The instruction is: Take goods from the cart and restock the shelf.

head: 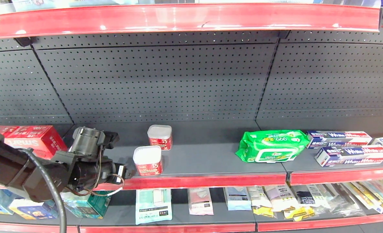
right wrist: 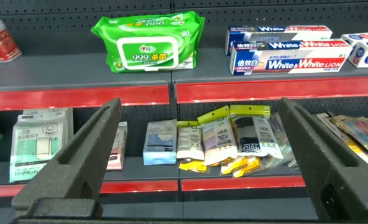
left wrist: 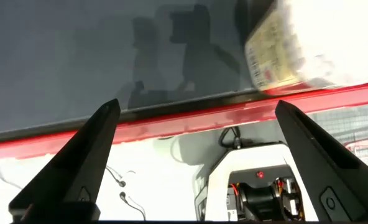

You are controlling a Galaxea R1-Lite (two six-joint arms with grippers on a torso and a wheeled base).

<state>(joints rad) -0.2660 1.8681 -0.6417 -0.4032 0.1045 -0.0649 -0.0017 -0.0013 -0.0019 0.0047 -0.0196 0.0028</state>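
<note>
- Head view: two white-lidded tubs stand on the grey shelf [head: 204, 145]; the front tub [head: 148, 160] is at the red edge, the back tub [head: 159, 137] just behind it; a green wipes pack [head: 272, 145] and toothpaste boxes [head: 343, 147] lie to the right.
- Left wrist view: the left claw [left wrist: 196, 104] is spread apart at the shelf's red edge, near the front tub.
- Right wrist view: the right claw [right wrist: 199, 102] is spread apart, facing the shelf front; sachets [right wrist: 224, 140] lie on the lower shelf.

Shelving unit [head: 204, 142], dark grey, red front rails [head: 210, 180].
Perforated back panel [head: 152, 77] spans left to right, divided by two uprights [head: 268, 77]; glossy upper rail [head: 178, 17] carries bright light reflections.
</note>
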